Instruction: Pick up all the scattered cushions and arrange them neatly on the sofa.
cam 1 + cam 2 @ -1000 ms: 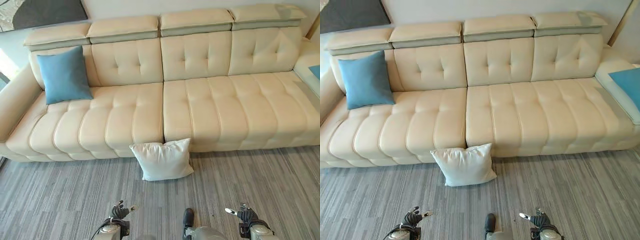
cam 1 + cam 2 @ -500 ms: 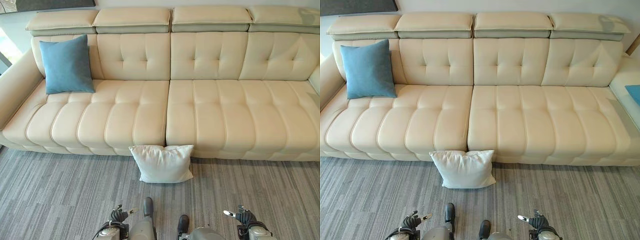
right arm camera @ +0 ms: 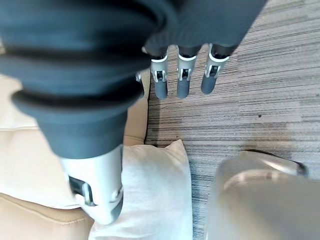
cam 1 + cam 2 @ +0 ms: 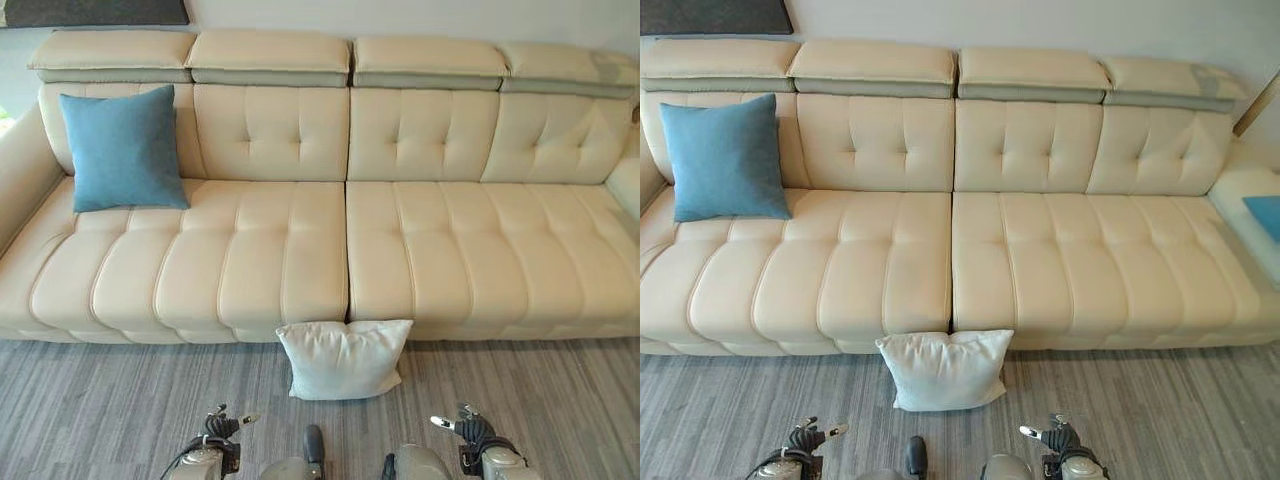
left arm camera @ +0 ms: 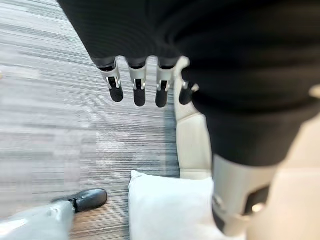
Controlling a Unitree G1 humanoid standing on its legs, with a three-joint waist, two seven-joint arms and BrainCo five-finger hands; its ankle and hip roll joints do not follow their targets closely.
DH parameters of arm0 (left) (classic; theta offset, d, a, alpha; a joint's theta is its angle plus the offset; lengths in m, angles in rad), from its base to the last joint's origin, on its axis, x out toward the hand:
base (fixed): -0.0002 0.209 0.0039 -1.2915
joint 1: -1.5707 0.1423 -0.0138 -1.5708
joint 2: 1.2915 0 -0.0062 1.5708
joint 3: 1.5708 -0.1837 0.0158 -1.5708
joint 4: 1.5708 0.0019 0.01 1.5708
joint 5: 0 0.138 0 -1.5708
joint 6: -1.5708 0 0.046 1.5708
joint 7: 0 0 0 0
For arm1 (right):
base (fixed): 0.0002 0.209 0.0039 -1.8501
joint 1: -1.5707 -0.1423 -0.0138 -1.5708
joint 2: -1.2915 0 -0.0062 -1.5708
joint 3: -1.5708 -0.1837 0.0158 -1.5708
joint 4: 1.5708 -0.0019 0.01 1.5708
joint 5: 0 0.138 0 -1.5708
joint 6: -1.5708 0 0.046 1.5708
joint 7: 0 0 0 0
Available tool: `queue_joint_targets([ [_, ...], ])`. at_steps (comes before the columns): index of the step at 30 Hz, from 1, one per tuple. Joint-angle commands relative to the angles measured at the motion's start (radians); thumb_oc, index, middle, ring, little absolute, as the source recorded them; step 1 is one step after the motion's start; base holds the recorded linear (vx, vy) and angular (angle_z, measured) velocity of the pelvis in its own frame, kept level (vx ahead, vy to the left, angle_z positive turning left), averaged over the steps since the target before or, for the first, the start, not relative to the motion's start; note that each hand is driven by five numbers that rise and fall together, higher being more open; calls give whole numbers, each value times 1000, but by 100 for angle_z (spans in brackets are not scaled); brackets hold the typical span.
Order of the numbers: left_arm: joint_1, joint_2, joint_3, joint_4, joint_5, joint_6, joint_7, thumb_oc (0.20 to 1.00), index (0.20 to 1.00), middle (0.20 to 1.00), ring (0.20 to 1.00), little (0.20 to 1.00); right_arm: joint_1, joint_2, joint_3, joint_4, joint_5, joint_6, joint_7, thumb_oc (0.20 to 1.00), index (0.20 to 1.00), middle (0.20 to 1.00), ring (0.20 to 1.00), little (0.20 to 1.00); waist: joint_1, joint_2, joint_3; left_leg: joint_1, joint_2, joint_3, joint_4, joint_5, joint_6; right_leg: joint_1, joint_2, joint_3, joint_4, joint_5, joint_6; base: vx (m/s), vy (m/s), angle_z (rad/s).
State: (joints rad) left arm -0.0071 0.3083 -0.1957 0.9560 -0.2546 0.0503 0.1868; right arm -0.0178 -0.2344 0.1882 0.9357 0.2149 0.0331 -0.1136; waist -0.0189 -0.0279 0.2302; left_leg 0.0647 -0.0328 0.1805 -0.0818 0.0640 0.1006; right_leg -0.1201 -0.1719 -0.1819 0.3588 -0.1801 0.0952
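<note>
A white cushion stands on the grey floor, leaning against the front of the cream sofa at the seam between its two seats. It also appears in the wrist views as the white cushion and the white cushion. A blue cushion leans upright against the backrest at the sofa's left end. My left hand and right hand hang well above the floor, short of the white cushion, both open with straight fingers and fingers, holding nothing.
Grey striped carpet runs along the sofa's front. Another blue cushion lies on the sofa's side section at the far right. A dark framed picture hangs on the wall above the left end.
The camera has come closer to the sofa, so the white cushion sits lower and nearer in view. Both hands stay open.
</note>
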Motion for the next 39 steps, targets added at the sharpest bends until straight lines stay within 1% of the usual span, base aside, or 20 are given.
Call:
queue_joint_targets([
  [1,-26,-2,26,-18,19,-24,4,1000,1000,1000,1000,1000,-33,-48,9,14,-29,6,-12,1000,1000,1000,1000,1000,8,23,18,17,37,-21,-5,-74,-104,96,47,-21,-321,164,20,104,-75,-9],
  [2,-28,-1,33,-20,13,-26,5,1000,1000,1000,1000,1000,-34,-48,9,20,-32,6,-12,1000,1000,1000,1000,1000,10,20,20,25,39,-16,-5,-78,-106,91,46,-26,-362,187,28,147,-97,-12],
  [5,-29,-1,46,-12,4,-27,8,1000,1000,1000,1000,1000,-27,-45,12,20,-33,7,-9,1000,1000,1000,1000,1000,8,10,17,40,39,-16,-5,-83,-113,119,48,-22,-401,202,31,139,-127,-15],
  [6,-34,-14,50,-13,-6,-32,12,1000,1000,1000,1000,1000,-29,-53,17,15,-42,5,-12,1000,1000,1000,1000,1000,7,8,7,29,44,-16,-5,-81,-124,143,52,-40,-446,206,30,118,-166,9],
  [12,-49,-24,49,-9,-31,-33,28,1000,1000,1000,1000,1000,-45,-70,24,-2,-30,0,-19,1000,1000,1000,1000,1000,-7,29,6,14,61,-34,-5,-71,-147,165,66,-51,-446,178,12,93,-172,19],
  [13,-57,-23,41,-19,-25,-33,33,1000,1000,1000,1000,1000,-56,-78,35,-11,-33,-1,-20,1000,1000,1000,1000,1000,-12,36,22,-9,69,-41,48,-73,-159,173,64,-57,-446,160,-3,25,-112,19],
  [14,-57,-23,41,-19,-25,-33,33,1000,1000,1000,1000,1000,-56,-78,35,-11,-33,-1,-20,1000,1000,1000,1000,1000,-12,36,22,-9,69,-42,48,-73,-159,173,64,-57,-446,160,-3,-36,-194,19],
  [15,-76,-23,26,-25,-27,-40,36,1000,1000,1000,1000,1000,-72,-90,49,-17,-33,-6,-25,1000,1000,1000,1000,1000,-7,29,55,-79,62,-76,161,-92,-168,170,56,-66,-433,150,-16,-61,-83,9],
  [16,-76,-23,26,-25,-27,-40,36,1000,1000,1000,1000,1000,-72,-90,49,-17,-33,-6,-25,1000,1000,1000,1000,1000,-7,29,55,-79,62,-76,161,-92,-168,170,56,-66,-433,150,-16,-84,-101,28],
  [17,-99,-21,15,-24,-30,-45,44,1000,1000,1000,1000,1000,-93,-98,59,-28,-33,-8,-33,1000,1000,1000,1000,1000,-7,30,63,-121,53,-131,133,-73,-172,148,57,-74,-417,141,-21,1,8,30],
  [19,-106,-19,4,-25,-29,-40,55,1000,1000,1000,1000,1000,-108,-102,60,-42,-33,-9,-42,1000,1000,1000,1000,1000,-10,40,59,-131,78,-122,39,-14,-169,126,61,-80,-402,137,-16,61,81,33],
  [20,-115,-17,5,-13,-22,-37,53,1000,1000,1000,1000,1000,-111,-101,60,-51,-32,-7,-39,1000,1000,1000,1000,1000,-11,44,53,-117,85,-101,7,-16,-164,124,60,-80,-389,120,-15,120,148,22],
  [22,-119,-14,-2,-12,-11,-38,53,1000,1000,1000,1000,1000,-110,-97,60,-66,-35,-8,-39,1000,1000,1000,1000,1000,-15,45,47,-118,75,-93,-5,-10,-160,124,56,-79,-388,122,-14,126,184,1],
  [27,-129,-1,-2,-24,4,-44,66,1000,1000,1000,1000,1000,-114,-82,64,-70,-41,-7,-39,1000,1000,1000,1000,1000,-6,31,58,-102,51,-76,-5,-35,-142,131,29,-67,-388,133,2,82,197,3],
  [29,-169,22,11,13,2,-45,94,1000,1000,1000,1000,1000,-149,-61,82,-66,-47,-10,-54,1000,1000,1000,1000,1000,10,9,91,-119,45,-41,15,-60,-119,76,6,-48,-335,151,28,-18,257,-16],
  [30,-186,29,10,17,-3,-47,103,1000,1000,1000,1000,1000,-167,-58,85,-64,-41,-10,-59,1000,1000,1000,1000,1000,15,4,104,-137,47,-29,30,-65,-116,33,3,-33,-298,156,31,-88,140,-43],
  [32,-224,46,12,32,-17,-59,131,1000,1000,1000,1000,1000,-217,-49,94,-55,-20,-18,-81,1000,1000,1000,1000,1000,23,-2,136,-177,54,-5,42,-62,-118,-46,5,-23,-292,187,34,-147,51,-41],
  [34,-270,76,2,15,-15,-72,174,1000,1000,1000,1000,1000,-264,-57,86,-60,12,-32,-119,1000,1000,1000,1000,1000,25,-14,159,-277,51,-16,118,-63,-119,-97,1,-10,-315,206,28,-131,-47,-34],
  [37,-385,118,17,11,-83,-111,260,1000,1000,1000,1000,1000,-406,-97,71,-124,84,-79,-212,1000,1000,1000,1000,1000,22,-10,223,-451,56,-33,240,-76,-123,-268,-2,-9,-204,183,12,-116,-70,22],
  [39,-462,143,10,29,-88,-113,295,1000,1000,1000,1000,1000,-493,-124,75,-148,97,-87,-251,1000,1000,1000,1000,1000,8,-1,237,-573,60,-45,313,-81,-126,-380,-9,-12,-133,167,4,-46,-61,32],
])
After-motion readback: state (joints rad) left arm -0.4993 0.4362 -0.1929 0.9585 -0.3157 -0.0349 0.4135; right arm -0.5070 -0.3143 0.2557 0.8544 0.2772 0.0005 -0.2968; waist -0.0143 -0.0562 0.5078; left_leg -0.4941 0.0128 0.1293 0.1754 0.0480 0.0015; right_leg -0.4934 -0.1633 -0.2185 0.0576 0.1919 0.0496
